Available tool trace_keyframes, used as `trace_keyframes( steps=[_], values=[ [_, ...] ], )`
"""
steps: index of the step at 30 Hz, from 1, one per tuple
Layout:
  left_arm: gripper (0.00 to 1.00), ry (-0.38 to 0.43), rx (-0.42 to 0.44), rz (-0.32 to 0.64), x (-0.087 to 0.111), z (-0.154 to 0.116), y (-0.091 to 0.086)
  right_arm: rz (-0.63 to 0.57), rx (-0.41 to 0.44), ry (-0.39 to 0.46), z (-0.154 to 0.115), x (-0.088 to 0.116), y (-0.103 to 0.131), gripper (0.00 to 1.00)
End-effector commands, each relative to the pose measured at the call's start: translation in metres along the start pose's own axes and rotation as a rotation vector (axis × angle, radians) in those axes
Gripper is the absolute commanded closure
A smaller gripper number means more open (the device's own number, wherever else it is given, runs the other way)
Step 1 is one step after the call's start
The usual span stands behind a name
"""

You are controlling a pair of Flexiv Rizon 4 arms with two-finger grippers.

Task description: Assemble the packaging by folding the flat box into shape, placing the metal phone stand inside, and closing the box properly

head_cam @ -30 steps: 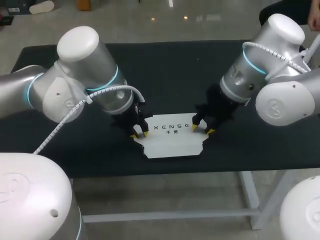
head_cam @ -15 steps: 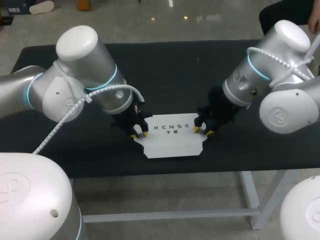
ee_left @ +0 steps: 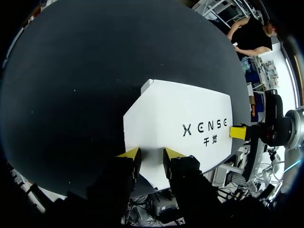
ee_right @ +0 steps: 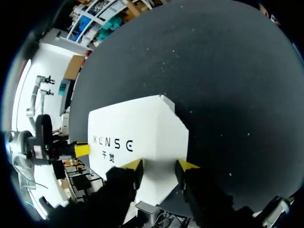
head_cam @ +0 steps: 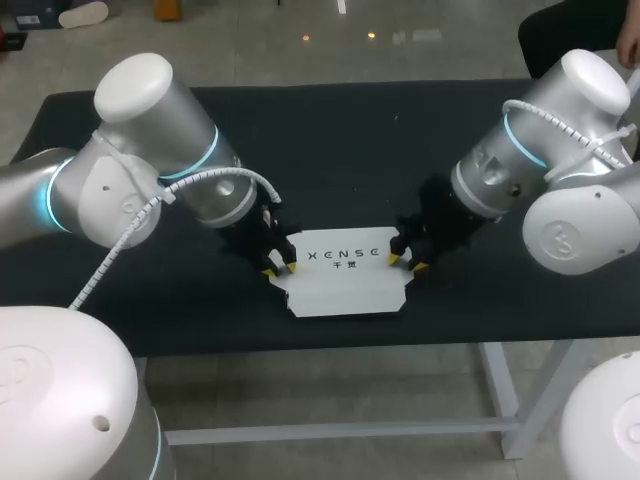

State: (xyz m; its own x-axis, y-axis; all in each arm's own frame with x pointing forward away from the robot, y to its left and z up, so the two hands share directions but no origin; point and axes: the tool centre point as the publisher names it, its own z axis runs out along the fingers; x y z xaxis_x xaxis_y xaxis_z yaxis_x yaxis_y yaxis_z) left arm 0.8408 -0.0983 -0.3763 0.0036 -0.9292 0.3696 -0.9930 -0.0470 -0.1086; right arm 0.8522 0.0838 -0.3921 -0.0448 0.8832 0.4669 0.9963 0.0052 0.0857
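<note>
Head view, white flat box (head_cam: 345, 285) on the dark counter (head_cam: 350, 140) near its front edge, left jaws and right jaws at its opposite ends, left wrist view, left jaws slightly parted, tips on the box's end, right wrist view, right jaws likewise.

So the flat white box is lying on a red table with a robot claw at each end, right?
Not quite: the table is black, not red, as the head view shows. The rest holds: the flat white box lies on it, with the left gripper at one end and the right gripper at the other.
</note>
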Motion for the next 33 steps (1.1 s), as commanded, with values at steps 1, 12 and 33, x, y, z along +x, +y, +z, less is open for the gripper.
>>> trace_keyframes(
  steps=[1,12,33],
  values=[
    [0.61,0.03,-0.001,0.005,-0.0038,0.0125,-0.0006,-0.001,0.01,0.01,0.0042,-0.003,0.0005,0.53],
    [0.6,0.073,0.001,0.022,0.0001,0.0138,0.0028,-0.002,0.013,0.022,0.0063,-0.0012,0.0024,0.53],
    [0.57,0.168,-0.009,0.033,0.0054,0.0188,-0.0009,-0.006,0.012,0.061,0.0068,0.0051,0.0056,0.53]
  ],
)
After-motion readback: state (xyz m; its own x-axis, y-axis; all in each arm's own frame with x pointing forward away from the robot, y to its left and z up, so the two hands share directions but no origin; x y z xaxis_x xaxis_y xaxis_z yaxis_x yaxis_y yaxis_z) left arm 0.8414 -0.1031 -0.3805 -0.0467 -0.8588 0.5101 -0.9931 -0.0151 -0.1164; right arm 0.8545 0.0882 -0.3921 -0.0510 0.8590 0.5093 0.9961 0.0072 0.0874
